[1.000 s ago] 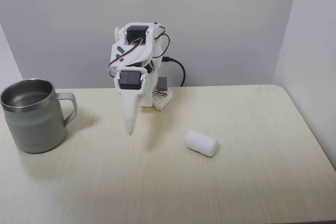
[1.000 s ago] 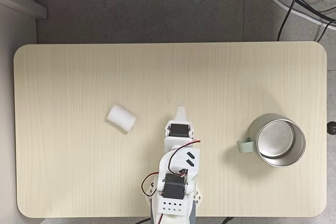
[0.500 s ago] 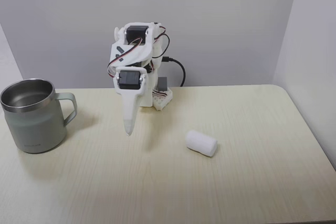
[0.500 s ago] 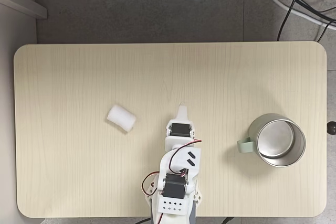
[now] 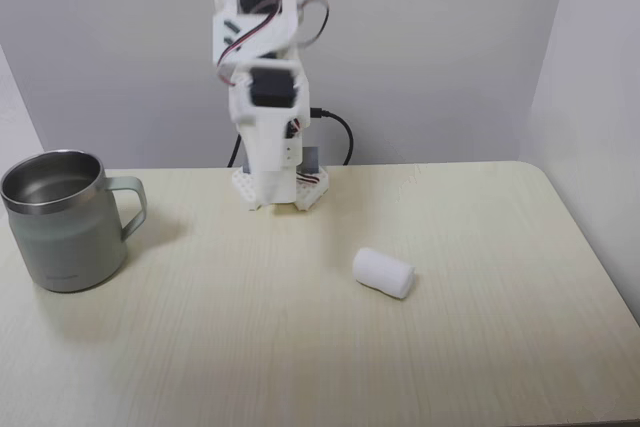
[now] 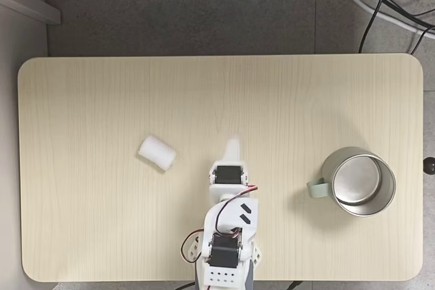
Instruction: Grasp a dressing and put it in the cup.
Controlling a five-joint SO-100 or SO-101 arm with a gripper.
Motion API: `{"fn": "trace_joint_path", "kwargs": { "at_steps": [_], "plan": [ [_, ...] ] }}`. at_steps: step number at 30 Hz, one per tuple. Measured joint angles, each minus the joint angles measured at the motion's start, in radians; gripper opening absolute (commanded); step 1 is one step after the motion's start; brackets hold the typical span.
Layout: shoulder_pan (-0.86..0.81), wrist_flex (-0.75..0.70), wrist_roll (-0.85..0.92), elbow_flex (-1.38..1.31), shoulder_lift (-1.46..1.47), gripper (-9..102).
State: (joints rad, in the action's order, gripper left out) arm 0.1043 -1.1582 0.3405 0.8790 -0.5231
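In a fixed view from the front, the dressing (image 5: 383, 273) lies untouched on the table (image 5: 300, 367), toward its right edge; the cup (image 5: 62, 219) stands empty at the left edge.

From above, the gripper (image 6: 232, 146) hovers between them; whether its fingers are spread, I cannot tell. Everything remains to be done.

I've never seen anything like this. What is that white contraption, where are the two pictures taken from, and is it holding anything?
It is a small white robot arm bolted to a pale wooden table. One fixed view looks at it from the front; the other looks straight down. Its pincer, the gripper, is blurred from above, so I cannot tell whether it is open; it hangs apart from everything. On the table lie a white rolled dressing, on its side, and a grey-green metal cup, upright with nothing visible inside in the top-down view.
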Motion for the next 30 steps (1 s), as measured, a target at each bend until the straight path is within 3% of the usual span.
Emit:
{"fn": "trace_joint_path", "kwargs": {
  "at_steps": [7,15,21,30],
  "plan": [
    [0.178,-0.241,0.468,0.405,-0.41,16],
    [0.334,-0.403,0.931,0.459,-0.589,20],
    [0.437,-0.414,1.032,0.459,-0.765,20],
    [0.525,-0.287,1.04,0.459,-1.117,20]
  ]
}}
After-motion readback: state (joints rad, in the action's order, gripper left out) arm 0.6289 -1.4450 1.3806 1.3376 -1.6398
